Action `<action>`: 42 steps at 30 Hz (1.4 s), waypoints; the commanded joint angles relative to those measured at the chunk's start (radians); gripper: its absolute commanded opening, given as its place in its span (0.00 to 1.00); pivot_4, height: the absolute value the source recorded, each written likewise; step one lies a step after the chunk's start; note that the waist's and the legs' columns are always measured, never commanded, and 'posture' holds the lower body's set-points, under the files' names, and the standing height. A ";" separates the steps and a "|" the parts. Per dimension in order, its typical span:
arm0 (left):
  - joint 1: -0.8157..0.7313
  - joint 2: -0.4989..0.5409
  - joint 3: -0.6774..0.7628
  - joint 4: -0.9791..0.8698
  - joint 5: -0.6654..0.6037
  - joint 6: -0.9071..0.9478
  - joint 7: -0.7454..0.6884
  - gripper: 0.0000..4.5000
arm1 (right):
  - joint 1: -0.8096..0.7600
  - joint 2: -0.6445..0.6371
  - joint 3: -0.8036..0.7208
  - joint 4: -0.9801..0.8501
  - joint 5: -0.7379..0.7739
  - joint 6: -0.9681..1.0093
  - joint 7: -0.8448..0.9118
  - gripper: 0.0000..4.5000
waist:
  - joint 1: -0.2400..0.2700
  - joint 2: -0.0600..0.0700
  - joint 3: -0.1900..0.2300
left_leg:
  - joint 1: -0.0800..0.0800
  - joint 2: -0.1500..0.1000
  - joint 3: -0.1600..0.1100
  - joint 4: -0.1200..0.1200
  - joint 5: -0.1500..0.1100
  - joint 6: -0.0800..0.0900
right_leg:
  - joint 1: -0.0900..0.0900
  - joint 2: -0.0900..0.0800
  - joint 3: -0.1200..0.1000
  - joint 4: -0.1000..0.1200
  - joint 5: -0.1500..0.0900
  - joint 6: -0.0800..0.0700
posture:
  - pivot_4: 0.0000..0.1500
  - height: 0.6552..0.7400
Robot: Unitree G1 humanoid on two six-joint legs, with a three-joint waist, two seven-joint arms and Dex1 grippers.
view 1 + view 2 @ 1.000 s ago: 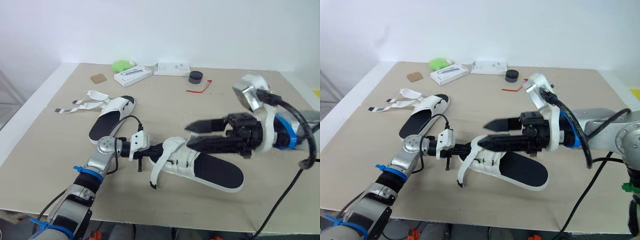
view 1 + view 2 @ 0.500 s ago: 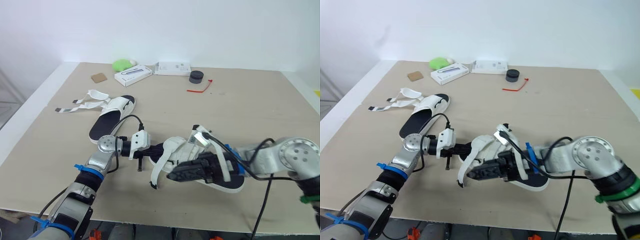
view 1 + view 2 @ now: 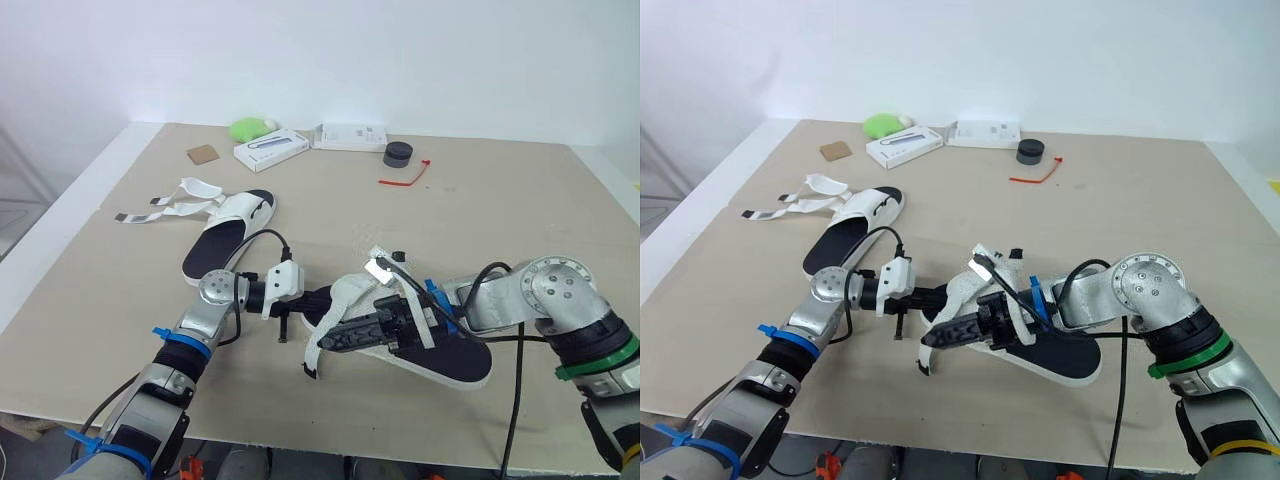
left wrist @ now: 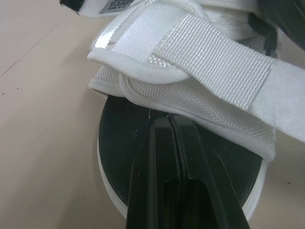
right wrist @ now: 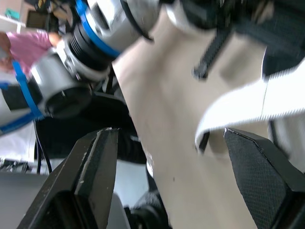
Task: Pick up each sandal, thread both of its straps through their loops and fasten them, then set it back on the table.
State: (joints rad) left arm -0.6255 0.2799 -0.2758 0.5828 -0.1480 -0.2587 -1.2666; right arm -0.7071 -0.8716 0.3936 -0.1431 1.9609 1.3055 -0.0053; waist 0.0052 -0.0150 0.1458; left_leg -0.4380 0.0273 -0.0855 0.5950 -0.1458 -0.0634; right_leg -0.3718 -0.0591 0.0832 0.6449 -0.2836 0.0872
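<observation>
The near sandal (image 3: 440,352), white with a black insole, lies in the middle of the table. My left gripper (image 3: 318,297) is shut, its fingertips (image 4: 159,125) resting on the insole at the toe, just under the front strap (image 4: 205,52). That strap's loose white end (image 3: 318,352) hangs down the near side. My right gripper (image 3: 340,338) is open and low beside it, with the strap end (image 5: 238,109) between its spread fingers (image 5: 93,176). The second sandal (image 3: 228,235) lies further left, its straps (image 3: 165,207) undone and spread on the table.
At the back of the table are a green object (image 3: 250,128), two white boxes (image 3: 270,150) (image 3: 350,137), a black cylinder (image 3: 398,154), a red tie (image 3: 405,178) and a brown square (image 3: 201,153). The table's front edge (image 3: 330,445) runs close below the near sandal.
My right arm came down from above the near sandal to its near side, and the gripper now brackets the loose strap end. The left gripper has kept its place.
</observation>
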 commanded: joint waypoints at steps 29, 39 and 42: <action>0.045 -0.008 -0.064 0.068 0.088 0.048 0.014 0.00 | -0.012 0.207 -0.023 0.104 0.011 0.008 -0.365 0.01 | -0.001 -0.001 -0.001 | 0.000 0.002 0.002 0.000 0.003 0.006 | -0.002 -0.001 -0.001 0.000 0.000 -0.001 | 1.00 1.00; 0.041 -0.003 -0.060 0.075 0.089 0.045 0.018 0.00 | -0.193 0.145 -0.135 0.188 0.011 0.096 0.003 0.01 | -0.001 0.003 0.002 | -0.004 0.003 0.006 0.000 0.004 0.008 | -0.005 -0.004 -0.002 -0.001 0.001 -0.003 | 1.00 1.00; 0.044 -0.003 -0.060 0.073 0.090 0.045 0.015 0.00 | -0.280 0.103 -0.127 0.274 0.011 0.137 0.029 0.01 | 0.000 0.002 0.001 | -0.005 0.002 0.007 -0.001 0.004 0.008 | -0.007 -0.005 -0.003 -0.001 0.004 -0.008 | 1.00 1.00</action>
State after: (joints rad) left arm -0.6271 0.2676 -0.2741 0.5792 -0.1358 -0.2561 -1.2558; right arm -0.9672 -0.7586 0.2849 0.1066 1.9575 1.4195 -0.0064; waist 0.0056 -0.0132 0.1472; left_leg -0.4435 0.0296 -0.0793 0.5922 -0.1415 -0.0552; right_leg -0.3788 -0.0637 0.0794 0.6432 -0.2803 0.0791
